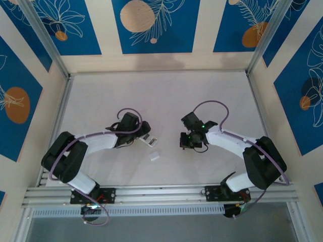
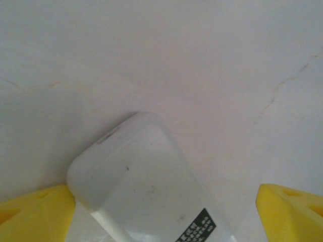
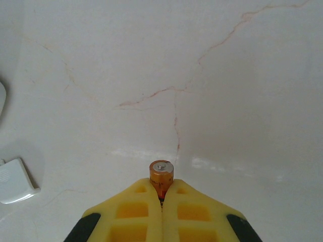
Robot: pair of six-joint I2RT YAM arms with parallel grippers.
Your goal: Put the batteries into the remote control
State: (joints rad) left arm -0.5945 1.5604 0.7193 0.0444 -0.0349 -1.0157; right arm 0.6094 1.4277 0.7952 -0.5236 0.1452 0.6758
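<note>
The remote control (image 2: pixel 136 171) is a white rounded slab with a dark printed label, lying slantwise on the table between my left gripper's yellow fingers (image 2: pixel 35 214). My left gripper (image 2: pixel 162 201) stands open wide around it, and bare table shows between the slab and the right finger. From above, the remote control (image 1: pixel 148 139) pokes out of my left gripper (image 1: pixel 141 138). My right gripper (image 3: pixel 161 190) is shut on a battery (image 3: pixel 161 174), whose gold-orange end with a silver cap sticks out past the fingertips. My right gripper (image 1: pixel 183 142) hovers to the right of the remote control.
A small loose white squarish piece (image 1: pixel 155 156) lies on the table between the two grippers, nearer the front; it also sits at the left edge as the white piece (image 3: pixel 15 182). The white tabletop (image 1: pixel 161 96) has thin cracks and blue patterned walls around it.
</note>
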